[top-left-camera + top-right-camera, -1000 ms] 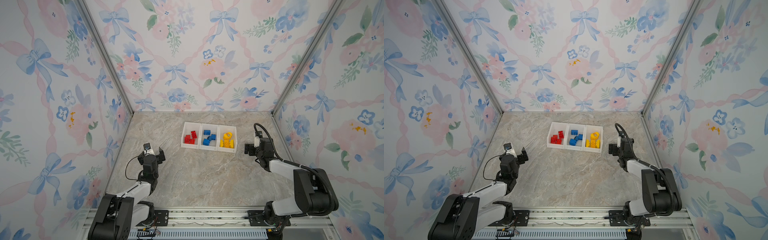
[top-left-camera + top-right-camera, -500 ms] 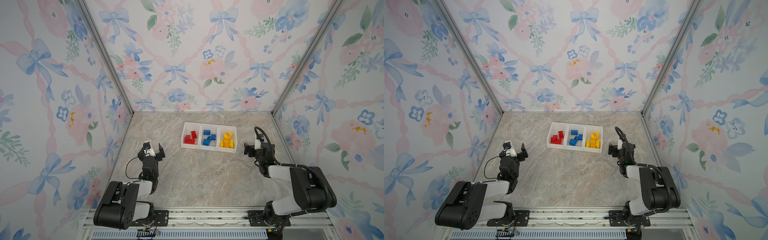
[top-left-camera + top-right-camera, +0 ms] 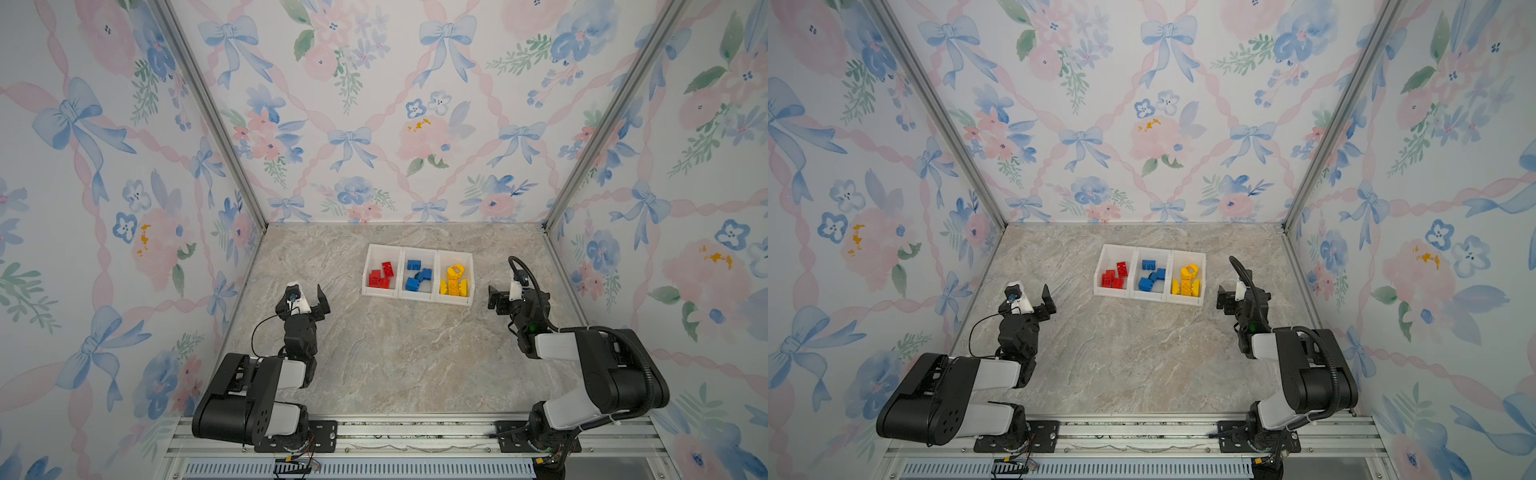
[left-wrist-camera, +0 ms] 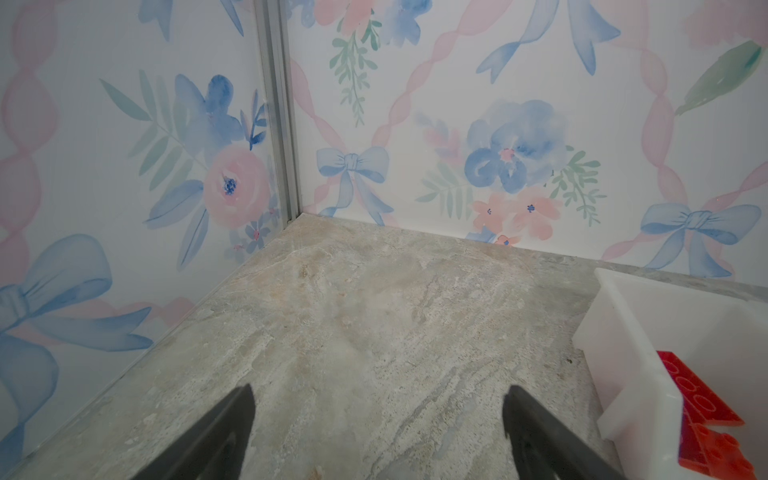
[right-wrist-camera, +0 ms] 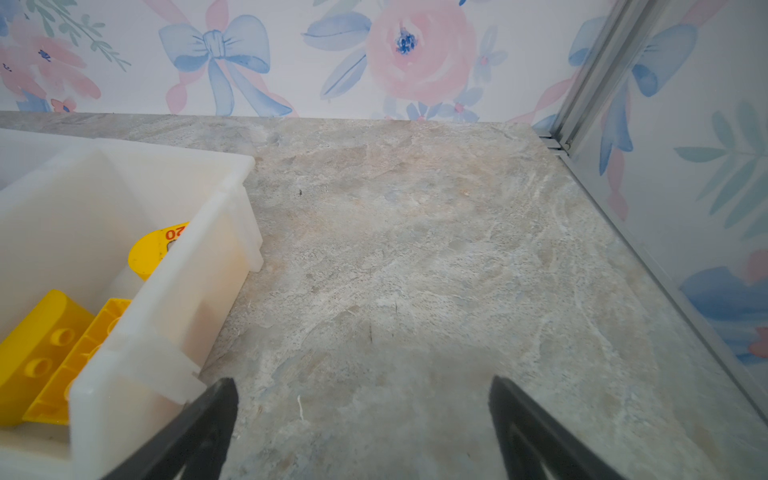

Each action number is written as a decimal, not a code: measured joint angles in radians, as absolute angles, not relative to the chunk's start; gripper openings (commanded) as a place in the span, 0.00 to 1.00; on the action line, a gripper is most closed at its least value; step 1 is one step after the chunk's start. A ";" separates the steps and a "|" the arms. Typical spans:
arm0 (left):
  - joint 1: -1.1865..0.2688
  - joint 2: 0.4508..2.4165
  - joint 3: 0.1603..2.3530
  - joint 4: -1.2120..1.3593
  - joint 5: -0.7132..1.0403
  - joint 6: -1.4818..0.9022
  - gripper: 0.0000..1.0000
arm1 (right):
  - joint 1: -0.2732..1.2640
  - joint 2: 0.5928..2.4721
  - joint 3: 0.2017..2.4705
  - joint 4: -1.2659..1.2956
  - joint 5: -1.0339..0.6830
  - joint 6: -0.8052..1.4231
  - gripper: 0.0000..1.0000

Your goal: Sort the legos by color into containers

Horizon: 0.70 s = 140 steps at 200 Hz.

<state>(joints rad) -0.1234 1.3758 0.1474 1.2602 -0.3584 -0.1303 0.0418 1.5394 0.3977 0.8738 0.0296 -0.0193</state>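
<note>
Red legos (image 3: 381,276), blue legos (image 3: 417,277) and yellow legos (image 3: 454,283) each fill their own bin of the white containers (image 3: 453,302), just right of centre in the top left view and about at centre in the top right one. No brick shows on the marbled table (image 3: 395,353), so the sorting looks finished. The main risk now is an arm clipping a bin wall and tipping colours together. The bricks are small, studded and loosely heaped, some of them tilted. The left gripper (image 4: 376,399), lower left of the bins, and the right gripper (image 5: 361,386), just beside them, are both spread wide and hold nothing.

We crouch folded at the table's (image 3: 395,357) near edge, left gripper (image 3: 306,293) and right gripper (image 3: 505,291) gaping wide, empty.
</note>
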 measured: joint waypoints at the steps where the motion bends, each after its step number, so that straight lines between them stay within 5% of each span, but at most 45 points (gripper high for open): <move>1: -0.123 1.376 0.147 1.261 -0.358 -0.130 0.95 | 0.042 1.539 0.398 0.874 0.030 -0.019 0.97; 140: -0.123 1.505 0.147 1.325 -0.359 -0.130 0.95 | 0.042 1.539 0.398 0.877 0.030 -0.019 0.97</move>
